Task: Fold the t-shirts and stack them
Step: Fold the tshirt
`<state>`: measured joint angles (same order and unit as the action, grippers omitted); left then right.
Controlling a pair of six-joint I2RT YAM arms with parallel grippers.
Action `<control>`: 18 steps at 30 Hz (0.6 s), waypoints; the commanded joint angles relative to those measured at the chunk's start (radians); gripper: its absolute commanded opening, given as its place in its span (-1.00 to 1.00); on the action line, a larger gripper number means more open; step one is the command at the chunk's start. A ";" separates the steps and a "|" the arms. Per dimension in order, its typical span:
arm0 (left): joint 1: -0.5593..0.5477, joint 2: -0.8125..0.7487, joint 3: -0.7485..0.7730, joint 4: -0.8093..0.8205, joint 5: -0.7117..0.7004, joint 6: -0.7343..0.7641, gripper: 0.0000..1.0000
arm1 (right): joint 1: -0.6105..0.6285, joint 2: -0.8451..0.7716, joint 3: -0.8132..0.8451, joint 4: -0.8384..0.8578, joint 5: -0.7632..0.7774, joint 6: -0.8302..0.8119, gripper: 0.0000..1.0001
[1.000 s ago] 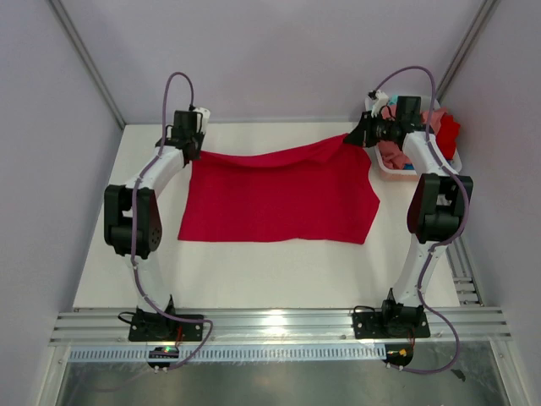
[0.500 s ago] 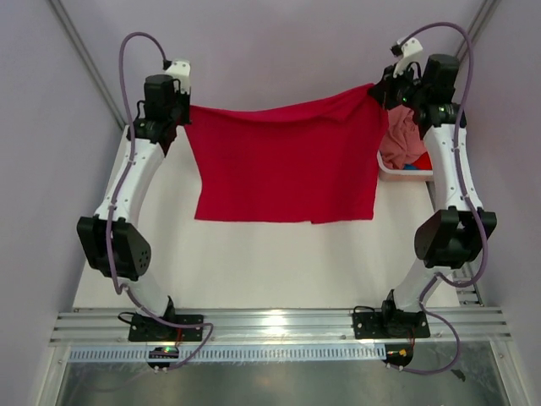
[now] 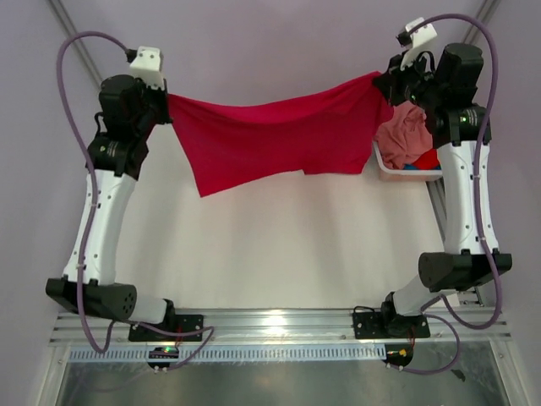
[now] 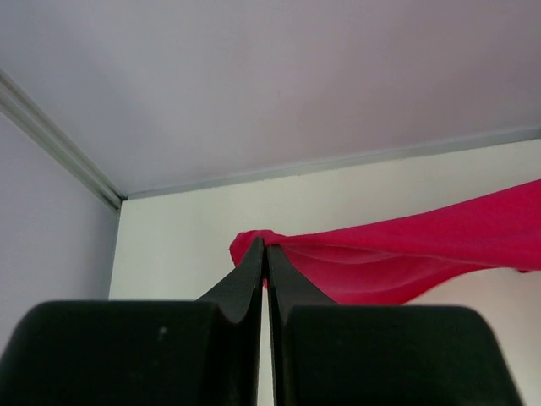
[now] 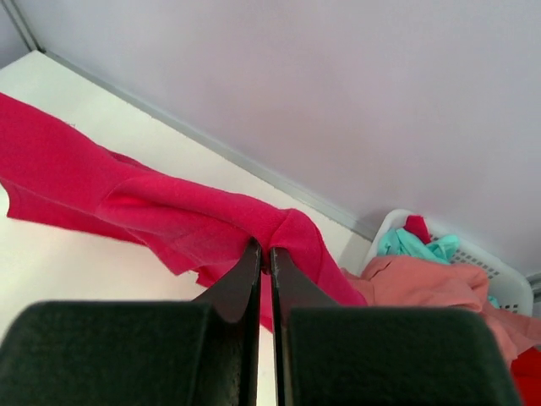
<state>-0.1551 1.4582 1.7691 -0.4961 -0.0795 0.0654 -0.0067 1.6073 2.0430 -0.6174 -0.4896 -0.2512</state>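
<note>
- top external view: my left arm (image 3: 106, 211) stands nearly straight up from its base, wrist high over the far left corner of the table (image 3: 270, 254).
- the left gripper (image 3: 166, 103) is clamped tight on 1 top corner of the red t-shirt (image 3: 270, 139). in the left wrist view its jaws meet with a pinch of red cloth at the tips.
- my right arm (image 3: 461, 203) reaches up the same way on the far right, elbow low near the base, wrist above the basket (image 3: 385, 169).
- the right gripper (image 3: 382, 85) is pinched closed on the other top corner. the right wrist view shows the cloth bunched at its tips.
- the red t-shirt hangs between the 2 grippers and sags in the middle. its lower edge hangs loose, and i cannot tell whether it touches the table.
- the white basket sits at the far right edge of the table. it holds a salmon pink t-shirt (image 3: 404, 135), a bit of teal cloth (image 5: 410, 245) and some more red.
- the table top is plain white, with pale lilac walls (image 3: 279, 42) around it and a metal rail (image 3: 279, 326) along the near edge.
</note>
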 commanded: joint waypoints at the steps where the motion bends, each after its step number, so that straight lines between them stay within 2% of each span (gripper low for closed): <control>1: 0.005 -0.166 -0.020 -0.021 0.073 -0.053 -1.00 | 0.063 -0.180 0.020 -0.015 0.084 -0.025 -0.94; 3: 0.005 -0.220 -0.025 -0.061 0.113 -0.056 -1.00 | 0.134 -0.227 0.023 -0.045 0.143 -0.045 -0.94; 6: 0.005 -0.324 -0.040 -0.125 0.152 -0.091 -1.00 | 0.186 -0.314 0.037 -0.093 0.146 -0.019 -0.94; 11: 0.003 -0.528 -0.120 -0.202 0.230 -0.052 -1.00 | 0.189 -0.473 -0.030 -0.151 0.094 0.114 -0.94; 15: 0.005 -0.639 -0.126 -0.301 0.212 0.014 -1.00 | 0.189 -0.640 -0.116 -0.168 0.092 0.128 -0.94; 18: 0.005 -0.720 -0.155 -0.321 0.190 0.028 -1.00 | 0.189 -0.699 -0.136 -0.203 0.112 0.115 -0.94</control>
<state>-0.1551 0.7868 1.6379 -0.7547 0.1093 0.0582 0.1806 0.9241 1.9312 -0.7975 -0.4015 -0.1616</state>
